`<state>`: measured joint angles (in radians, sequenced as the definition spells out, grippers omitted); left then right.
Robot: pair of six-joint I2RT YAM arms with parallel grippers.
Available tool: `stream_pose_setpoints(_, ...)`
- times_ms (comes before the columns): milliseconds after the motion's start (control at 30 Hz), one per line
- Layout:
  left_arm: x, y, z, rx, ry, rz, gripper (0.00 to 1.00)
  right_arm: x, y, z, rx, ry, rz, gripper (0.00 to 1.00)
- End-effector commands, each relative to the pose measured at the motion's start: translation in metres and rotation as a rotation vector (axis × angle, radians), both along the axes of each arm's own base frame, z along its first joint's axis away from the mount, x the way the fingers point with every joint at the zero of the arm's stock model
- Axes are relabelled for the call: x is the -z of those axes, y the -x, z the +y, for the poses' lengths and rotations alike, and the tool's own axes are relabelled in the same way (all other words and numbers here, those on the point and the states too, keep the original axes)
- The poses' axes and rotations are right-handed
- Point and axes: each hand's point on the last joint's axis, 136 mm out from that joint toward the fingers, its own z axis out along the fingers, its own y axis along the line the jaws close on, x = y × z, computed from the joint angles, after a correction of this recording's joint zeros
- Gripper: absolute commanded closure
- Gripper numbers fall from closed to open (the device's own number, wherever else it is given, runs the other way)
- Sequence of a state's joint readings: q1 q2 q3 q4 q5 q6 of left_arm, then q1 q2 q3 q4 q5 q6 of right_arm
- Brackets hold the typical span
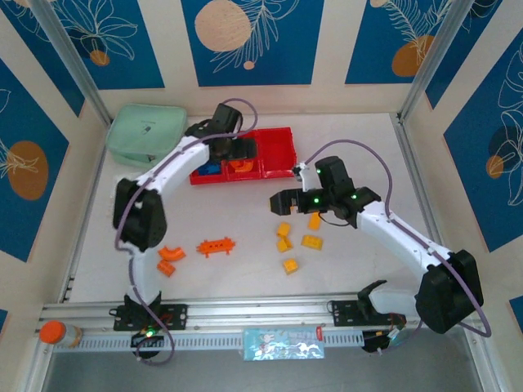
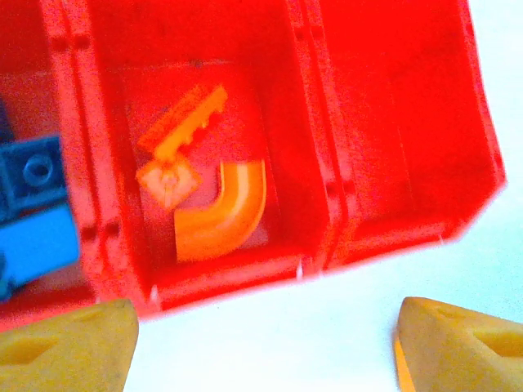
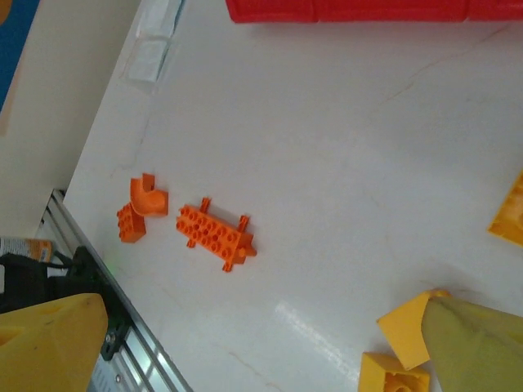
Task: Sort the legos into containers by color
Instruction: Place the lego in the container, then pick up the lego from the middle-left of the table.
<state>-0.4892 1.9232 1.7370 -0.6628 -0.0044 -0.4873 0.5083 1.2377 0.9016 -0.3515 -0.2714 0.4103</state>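
Three joined red bins (image 1: pixel 278 147) stand at the back centre. My left gripper (image 1: pixel 233 149) hovers over them, open and empty (image 2: pixel 265 351). Below it the middle bin (image 2: pixel 315 114) holds a curved orange brick (image 2: pixel 225 216), a toothed orange piece (image 2: pixel 184 122) and a small orange cube (image 2: pixel 167 184). Blue bricks (image 2: pixel 33 204) lie in the left bin. The right bin (image 2: pixel 400 122) looks empty. My right gripper (image 1: pixel 284 204) is open (image 3: pixel 261 351) high over the table. Several yellow bricks (image 1: pixel 311 241) lie mid-table. Orange bricks (image 1: pixel 216 245) (image 1: pixel 170 257) lie to the left.
A mint green pouch (image 1: pixel 147 132) lies at the back left beside the bins. Clear packets (image 3: pixel 151 53) rest near the table's left edge. An aluminium rail (image 1: pixel 245 314) runs along the near edge, with an orange-capped bottle (image 1: pixel 53 332) at its left end.
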Motion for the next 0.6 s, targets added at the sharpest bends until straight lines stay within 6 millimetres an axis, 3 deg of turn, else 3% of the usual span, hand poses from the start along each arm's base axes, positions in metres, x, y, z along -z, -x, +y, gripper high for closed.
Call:
stream_pose_setpoints(0, -0.022, 0.035, 0.002, 0.051, 0.051, -0.038, 0.17, -0.005, 0.015, 0.007, -0.054, 0.009, -0.021, 0.01)
stream_pose_setpoints(100, -0.017, 0.072, 0.019, 0.03, 0.042, -0.018, 0.16, 0.002, 0.029, 0.016, -0.102, 0.023, -0.018, 0.01)
stream_pose_setpoints(367, 0.034, 0.179, 0.062, -0.027, -0.089, 0.123, 0.12, 0.032, 0.064, 0.034, -0.195, 0.075, 0.005, 0.01)
stream_pose_setpoints(567, 0.066, 0.231, 0.076, -0.085, -0.125, 0.203, 0.05, 0.055, 0.074, 0.039, -0.201, 0.099, 0.036, 0.01)
